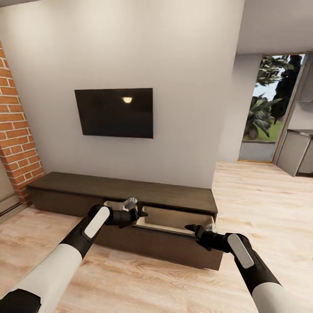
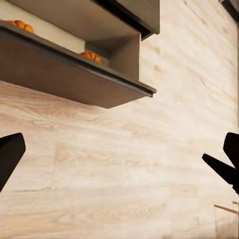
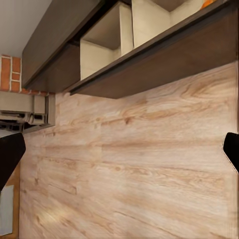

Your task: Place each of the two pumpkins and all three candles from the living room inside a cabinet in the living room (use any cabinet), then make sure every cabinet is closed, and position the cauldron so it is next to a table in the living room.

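Observation:
The cabinet (image 1: 126, 188) is a long, low, dark brown unit under the wall TV, and one drawer (image 1: 174, 219) in its right half stands pulled out with a tan inside. Two orange pumpkins (image 2: 22, 25) (image 2: 91, 57) lie in that drawer in the left wrist view. An orange edge of a pumpkin (image 3: 208, 3) peeks over the drawer front in the right wrist view. My left gripper (image 1: 142, 214) (image 2: 119, 164) is open above the drawer's left end. Near the drawer's right end my right gripper (image 1: 188, 226) (image 3: 119, 154) is open too. Both are empty. The candles and the cauldron are out of view.
A black TV (image 1: 114, 112) hangs on the white wall above the cabinet. A brick column (image 1: 15, 139) stands at the left. Light wooden floor (image 1: 143, 278) runs in front of the cabinet and off to the right, toward a glass door (image 1: 269, 104) and a grey counter (image 1: 295, 152).

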